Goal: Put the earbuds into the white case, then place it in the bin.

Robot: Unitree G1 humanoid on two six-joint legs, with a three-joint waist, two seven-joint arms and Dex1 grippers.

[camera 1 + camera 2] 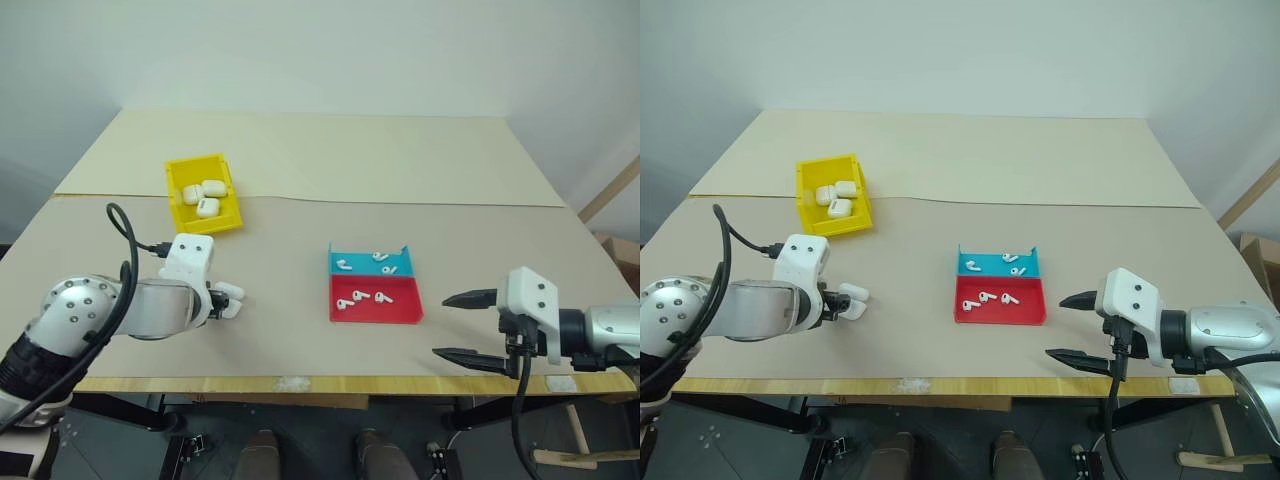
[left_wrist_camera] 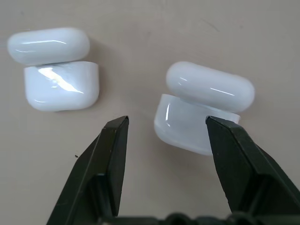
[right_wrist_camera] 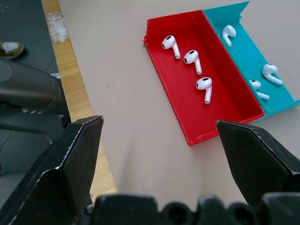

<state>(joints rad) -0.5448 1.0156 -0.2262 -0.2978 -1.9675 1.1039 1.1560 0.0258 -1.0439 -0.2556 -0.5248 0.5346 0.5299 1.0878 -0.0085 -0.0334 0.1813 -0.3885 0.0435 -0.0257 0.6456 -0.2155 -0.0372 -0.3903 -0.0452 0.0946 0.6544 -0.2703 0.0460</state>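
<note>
I found the right gripper [image 1: 442, 325] spread wide and empty near the table's front edge, its jaws facing the two-part tray [image 3: 197, 136]. The left gripper [image 2: 166, 123] stood parted, gripping nothing. The white case [image 2: 201, 112] lay just ahead toward its right finger, lid up, long axis across the jaws. A second case [image 2: 49, 70] sat beside it. I judged the left arm far nearer the case. The tray's red half held three earbuds [image 3: 197, 61], the blue half three more. Farthest, the bin [image 1: 178, 215] held three cases.
</note>
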